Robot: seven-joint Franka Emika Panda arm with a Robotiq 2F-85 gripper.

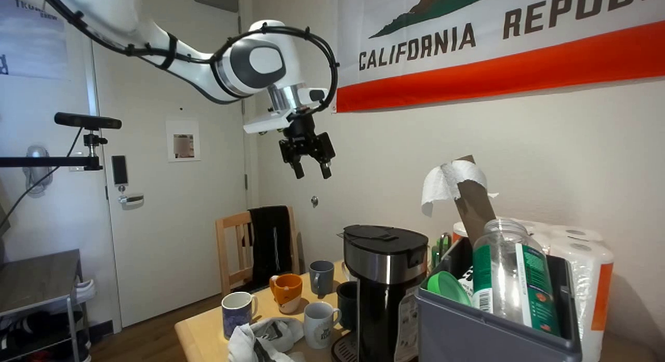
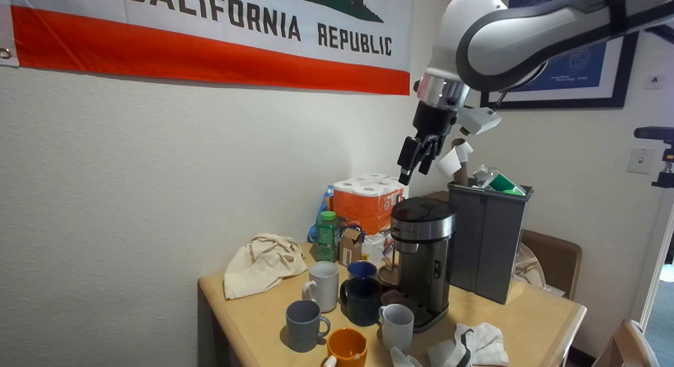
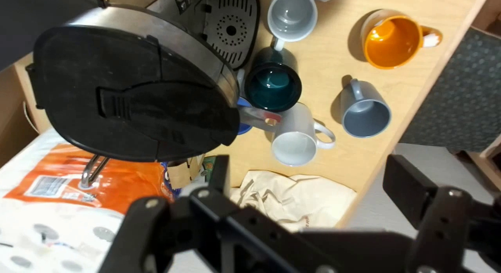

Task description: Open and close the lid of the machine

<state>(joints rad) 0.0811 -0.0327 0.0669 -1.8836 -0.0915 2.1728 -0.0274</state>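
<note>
The machine, a tall black coffee maker with a silvery band, stands upright on the table. Its black lid lies flat on top, closed, in all views. My gripper is open with nothing between its fingers. It hangs in the air well above the lid's height and touches nothing. In the wrist view the lid is at upper left, outside the finger gap; a cream cloth and the table edge show through the gap.
Several mugs stand beside the machine, including an orange mug and a dark green mug close against it. A grey bin with a jar and an upright cardboard tube stands beside it. A paper roll pack stands behind.
</note>
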